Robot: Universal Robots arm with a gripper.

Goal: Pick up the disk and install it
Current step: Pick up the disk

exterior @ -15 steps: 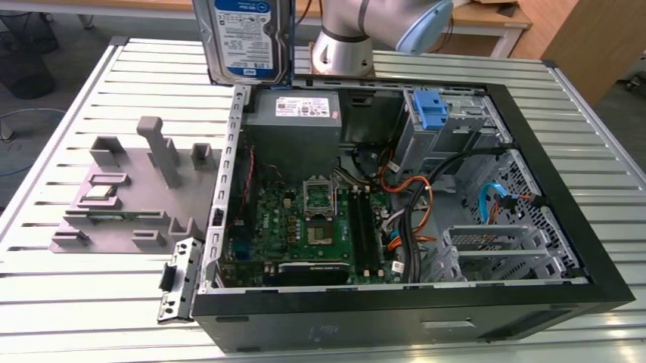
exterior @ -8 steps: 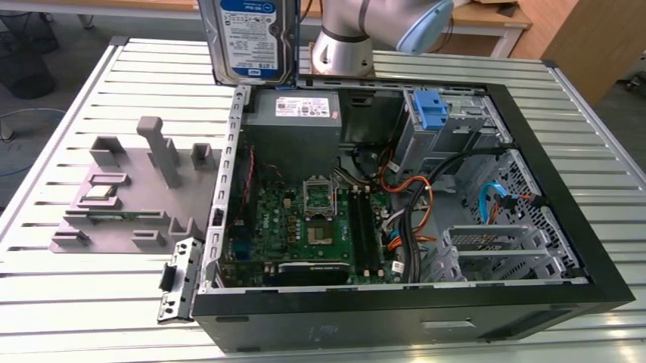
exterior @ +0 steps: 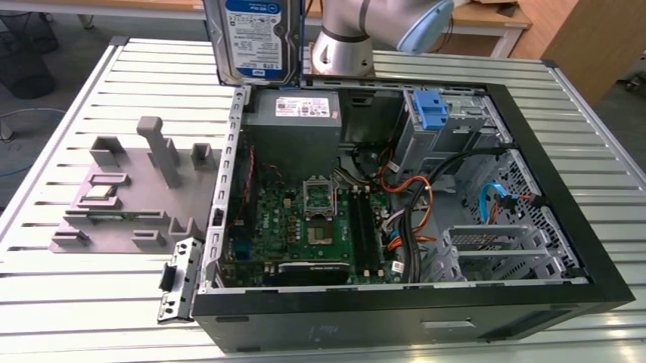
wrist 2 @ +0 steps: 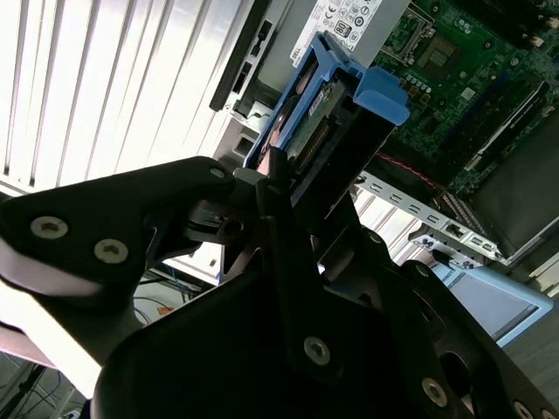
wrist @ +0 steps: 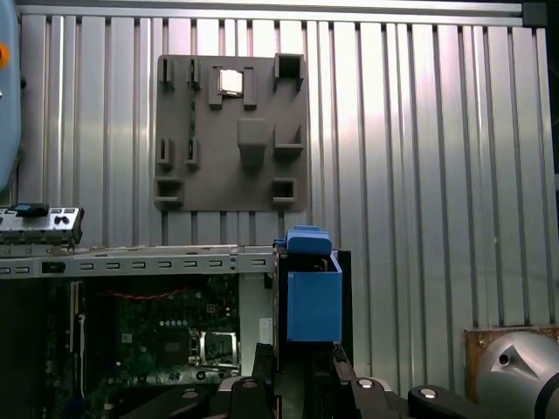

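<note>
The disk hangs on edge above the far corner of the open computer case, its blue-and-white label facing the exterior view and one blue side rail showing in both wrist views. My tool is clamped on it, one finger on each flat face, and the disk sits clear of the slatted surface. It is just above the grey power-supply box and well away from the grey fixture tray on the exterior view's left. I judge the pick-up done and the carry to the case in hand. The bay with the blue latch looks like the seat. Getting there calls for turning the disk so its rails line up with the bay's guides, clear of the loose cables.
</note>
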